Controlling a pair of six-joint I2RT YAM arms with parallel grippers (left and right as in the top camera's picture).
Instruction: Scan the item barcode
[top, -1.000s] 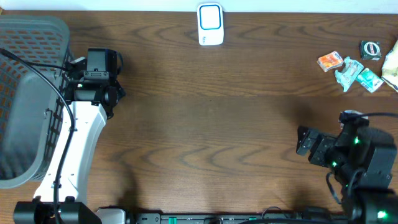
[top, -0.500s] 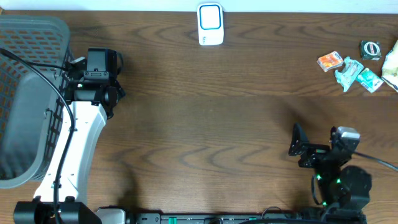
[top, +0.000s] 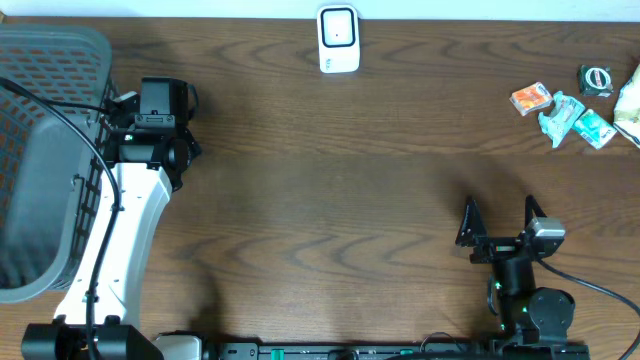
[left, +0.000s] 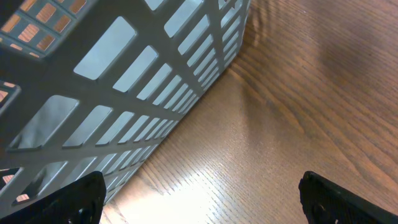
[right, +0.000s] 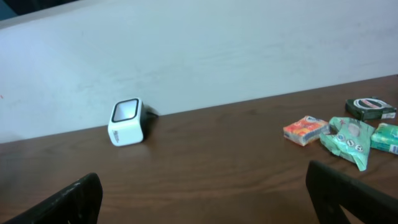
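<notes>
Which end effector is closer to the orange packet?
Right. The right end effector is toward the robot from the orange packet; the left end effector is far across, by the basket.

I see black left gripper (left: 202, 202) wide open by the worktop's (top: 330, 190) left edge; black right gripper (top: 500, 216) fingers spread, near front edge.

The bench (top: 330, 180) is dark wood-grain, smooth and mostly matt, with a soft sheen right under the left claw (left: 202, 199). Just beside that claw, the basket (left: 155, 81) is matt grey plastic lattice. Well ahead of the right claw (right: 205, 199), the scanner (right: 127, 122) looks like glossy white plastic. Off to its right, the packets (right: 348, 138) are crinkly, shiny wrapper film.
</notes>
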